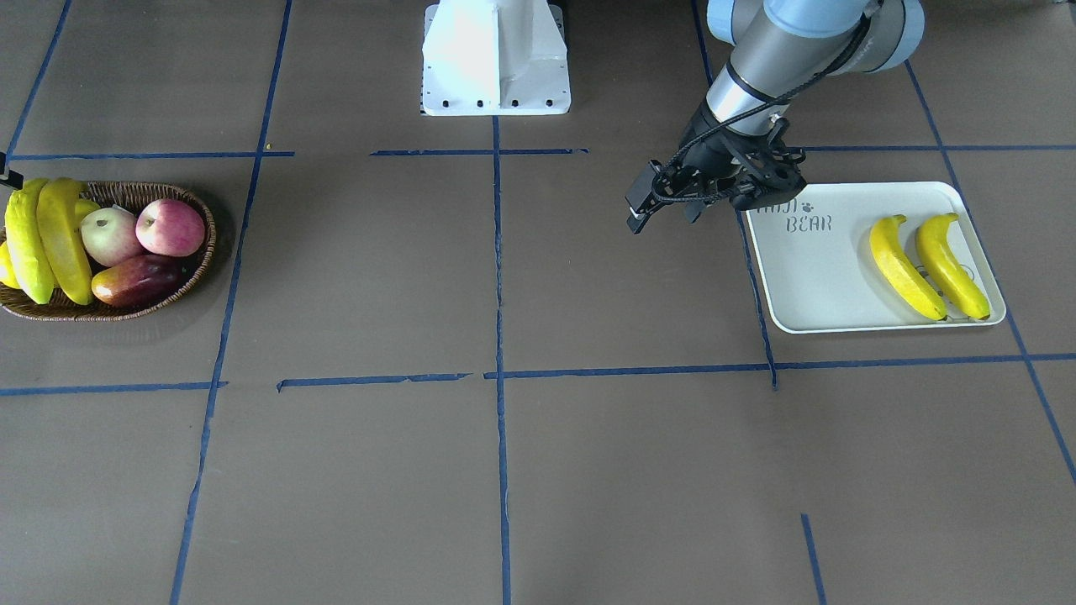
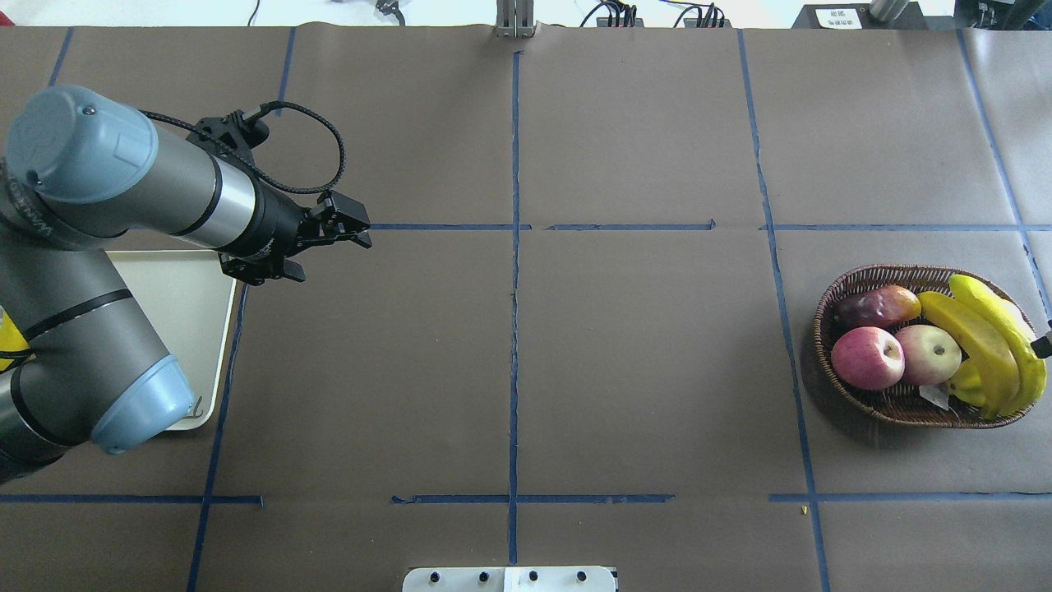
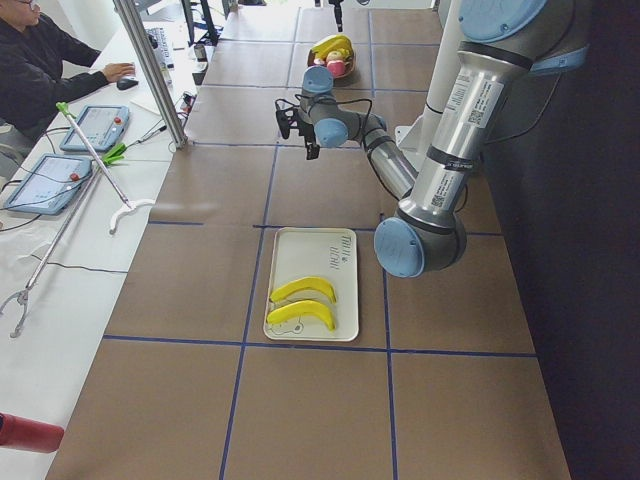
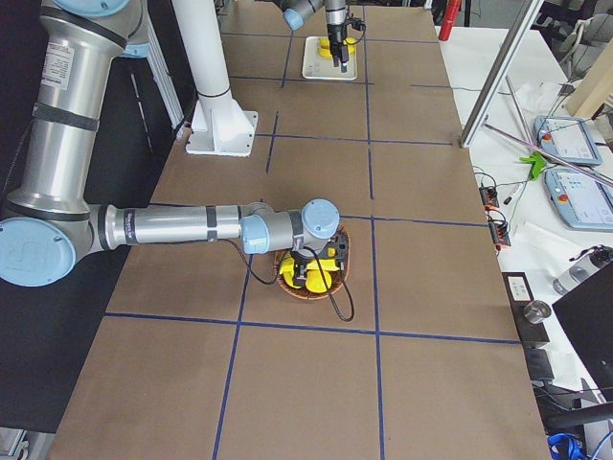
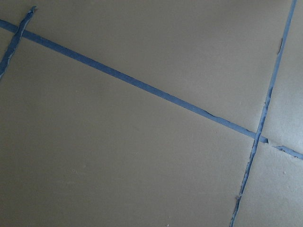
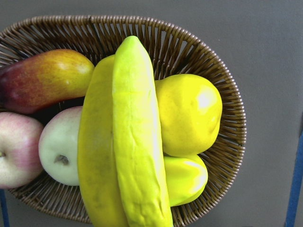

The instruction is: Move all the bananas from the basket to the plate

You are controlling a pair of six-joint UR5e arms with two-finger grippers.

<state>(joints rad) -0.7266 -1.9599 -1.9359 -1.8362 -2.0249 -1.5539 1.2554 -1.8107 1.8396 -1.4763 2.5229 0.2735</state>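
Note:
Two bananas point(image 1: 904, 269) point(image 1: 950, 265) lie side by side on the plate point(image 1: 807, 286), a pale tray printed "BEAR". Two more bananas point(image 2: 974, 341) point(image 2: 998, 316) lie stacked in the wicker basket point(image 2: 826, 321); the right wrist view looks straight down on them point(image 6: 137, 142). My left gripper point(image 1: 664, 210) is open and empty, above the table just beside the plate's edge. My right gripper point(image 4: 314, 264) hangs over the basket's banana side. It is open.
The basket also holds two apples point(image 2: 867, 358) point(image 2: 929, 353), a red-yellow mango-like fruit point(image 2: 875, 306), a stubby yellow pear point(image 6: 189, 113) and a short yellow-green fruit point(image 6: 187, 177). The white robot base point(image 1: 496, 59) stands at the table's edge. An operator point(image 3: 40, 70) sits at a side desk.

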